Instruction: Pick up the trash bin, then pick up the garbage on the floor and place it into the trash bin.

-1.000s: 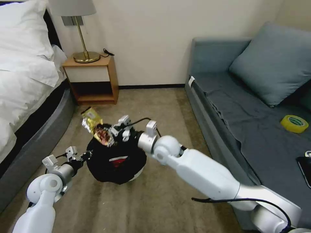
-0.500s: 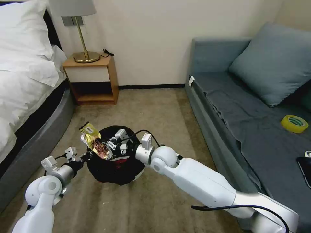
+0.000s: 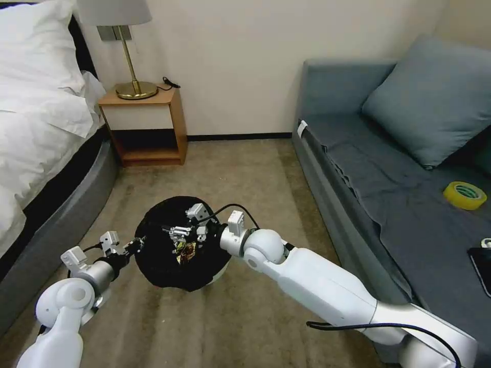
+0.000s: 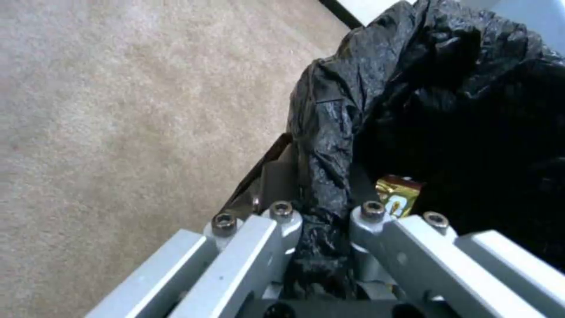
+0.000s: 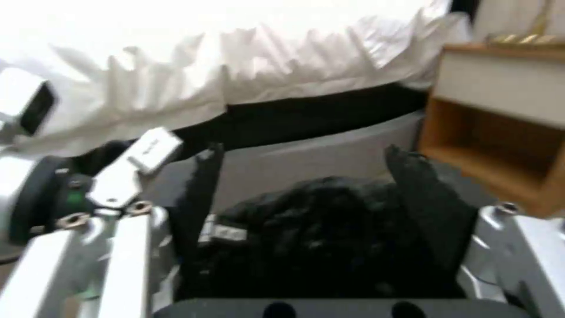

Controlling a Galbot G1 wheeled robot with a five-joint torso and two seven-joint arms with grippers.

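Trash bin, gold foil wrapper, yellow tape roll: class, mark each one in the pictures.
trash bin (image 3: 163, 271): head view, black bag over its near wall.
gold foil wrapper (image 4: 398, 194): left wrist view, its printed face inside the bin.
yellow tape roll (image 3: 464, 195): head view, its upper ring.

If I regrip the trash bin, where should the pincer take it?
By the rim, from the bed side, as the left pincer does: it pinches the rim of the trash bin through the bag. The body looks too wide.
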